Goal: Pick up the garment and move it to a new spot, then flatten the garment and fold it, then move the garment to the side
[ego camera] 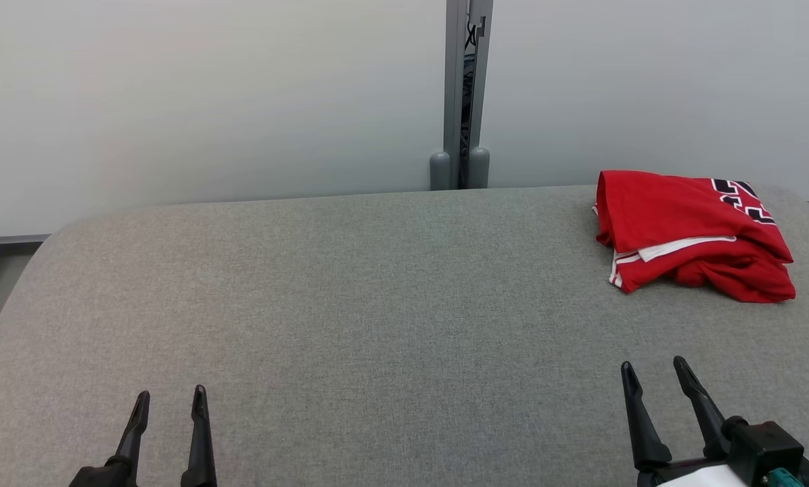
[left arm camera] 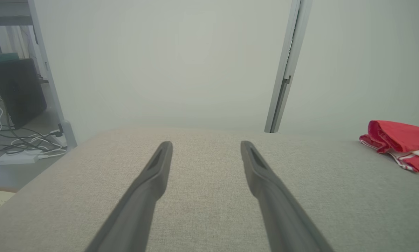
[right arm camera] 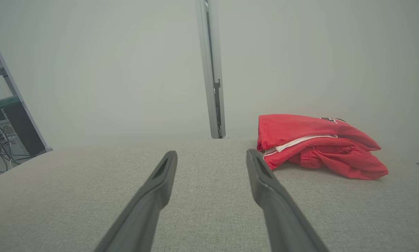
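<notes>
One red garment (ego camera: 682, 226) on one grey table (ego camera: 377, 304) — two pairs of jaws, both wide, empty.

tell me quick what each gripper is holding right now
left gripper: open, holding nothing
right gripper: open, holding nothing

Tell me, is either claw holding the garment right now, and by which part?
Nothing is held: left claw and right claw stand open; red garment lies apart from both.
</notes>
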{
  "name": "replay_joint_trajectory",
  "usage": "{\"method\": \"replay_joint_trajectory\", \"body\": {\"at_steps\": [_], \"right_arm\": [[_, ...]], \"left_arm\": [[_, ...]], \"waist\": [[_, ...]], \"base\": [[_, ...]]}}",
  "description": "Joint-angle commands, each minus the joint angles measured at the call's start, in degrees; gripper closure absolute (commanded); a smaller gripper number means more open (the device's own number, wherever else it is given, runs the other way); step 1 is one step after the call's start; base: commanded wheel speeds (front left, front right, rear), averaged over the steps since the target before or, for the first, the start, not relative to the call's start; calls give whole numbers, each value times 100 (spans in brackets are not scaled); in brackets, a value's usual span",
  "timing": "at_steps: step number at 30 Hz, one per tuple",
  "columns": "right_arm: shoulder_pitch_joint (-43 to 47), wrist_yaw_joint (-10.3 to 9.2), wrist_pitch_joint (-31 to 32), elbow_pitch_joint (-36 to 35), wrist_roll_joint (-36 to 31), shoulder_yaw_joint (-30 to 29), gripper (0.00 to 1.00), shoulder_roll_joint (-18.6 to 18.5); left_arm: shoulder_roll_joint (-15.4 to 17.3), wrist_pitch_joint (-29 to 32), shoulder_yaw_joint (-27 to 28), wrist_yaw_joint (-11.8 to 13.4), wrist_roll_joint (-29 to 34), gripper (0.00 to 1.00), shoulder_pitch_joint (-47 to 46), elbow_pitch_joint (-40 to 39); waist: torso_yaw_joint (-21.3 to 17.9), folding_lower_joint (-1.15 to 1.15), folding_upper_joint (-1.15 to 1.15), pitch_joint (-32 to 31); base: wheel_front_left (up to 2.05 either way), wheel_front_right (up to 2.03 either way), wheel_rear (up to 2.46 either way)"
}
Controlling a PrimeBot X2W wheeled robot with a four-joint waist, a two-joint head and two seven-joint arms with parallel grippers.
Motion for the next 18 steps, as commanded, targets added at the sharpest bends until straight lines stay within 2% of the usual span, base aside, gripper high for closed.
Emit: {"method": "replay_joint_trajectory", "body": {"at_steps": [1, 13, 14, 18], "right_arm": [[20, -1, -29, 19, 13, 14, 0, -43], [40, -1, -29, 23, -9, 25, 0, -42], [2, 0, 0, 8, 1, 24, 100, -20], [69, 0, 24, 175, 31, 26, 100, 4]], "left_arm": [[17, -21, -9, 22, -30, 0, -60, 12], [17, -21, -8, 84, 44, 0, -50, 8], [0, 1, -27, 60, 26, 100, -1, 4], [-42, 48, -44, 64, 12, 100, 58, 221]], "waist": [[-3, 0, 0, 2], [-14, 0, 0, 44], [-13, 0, 0, 44], [-14, 0, 0, 46]], "base": [[0, 0, 0], [0, 0, 0], [0, 0, 0], [0, 0, 0]]}}
